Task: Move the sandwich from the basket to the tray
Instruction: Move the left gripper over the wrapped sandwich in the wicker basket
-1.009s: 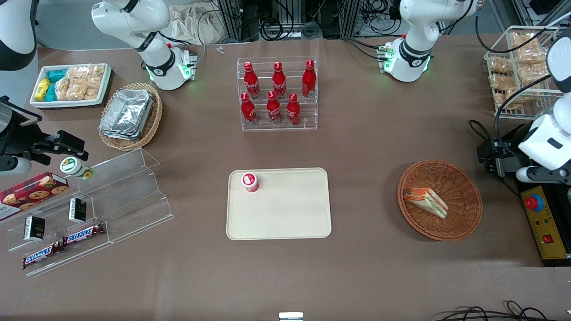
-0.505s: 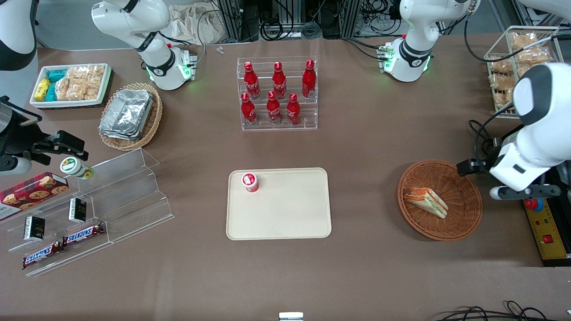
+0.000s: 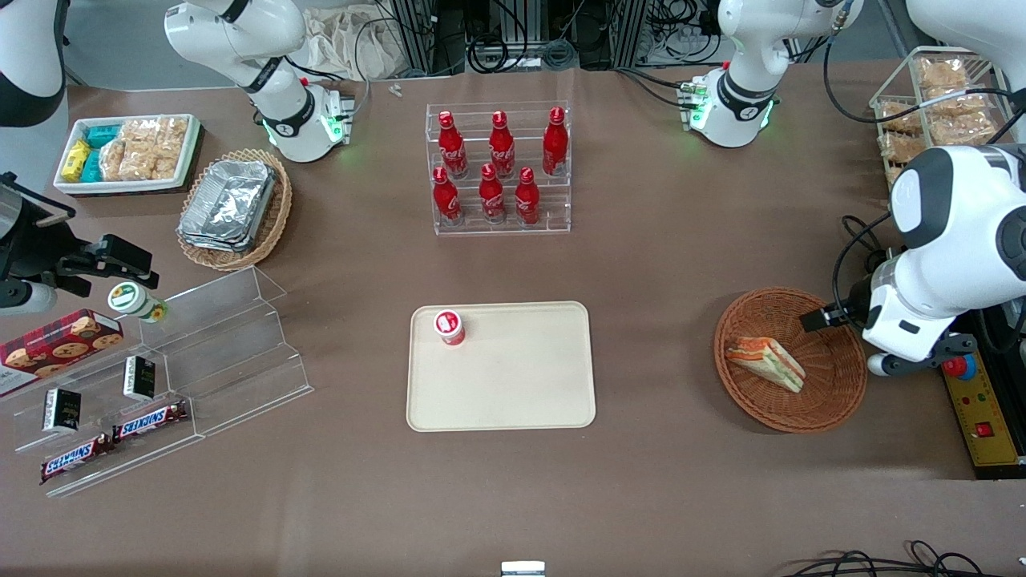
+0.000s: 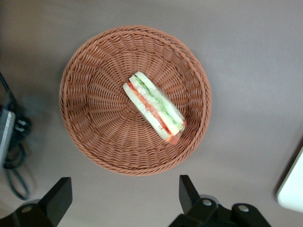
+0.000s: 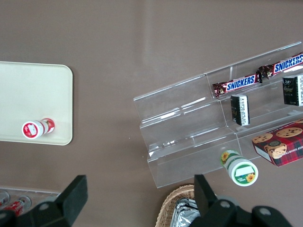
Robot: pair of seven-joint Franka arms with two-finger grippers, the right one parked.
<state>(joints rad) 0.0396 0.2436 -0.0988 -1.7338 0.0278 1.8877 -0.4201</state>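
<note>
The sandwich (image 3: 765, 362) (image 4: 154, 107), a pale wedge with orange, red and green layers, lies in the reddish-brown wicker basket (image 3: 801, 413) (image 4: 85, 127). My left gripper (image 3: 826, 317) (image 4: 124, 190) hovers above the basket's rim at the working arm's end. It is open, its black fingers (image 4: 60, 193) spread wide with nothing between them, and it does not touch the sandwich. The cream tray (image 3: 513, 385) (image 4: 292, 189) lies mid-table, toward the parked arm from the basket. A small red-and-white bottle (image 3: 450, 326) stands in one of its corners.
A yellow control box with a red button (image 3: 976, 401) and cables (image 4: 14, 156) lie beside the basket at the table's edge. A wire rack of snacks (image 3: 938, 120) stands farther from the camera. A rack of red bottles (image 3: 498, 168) and a clear acrylic shelf (image 3: 200, 361) also stand on the table.
The left arm has come down toward the basket, bringing the gripper lower over the basket's rim. The sandwich and basket have not moved.
</note>
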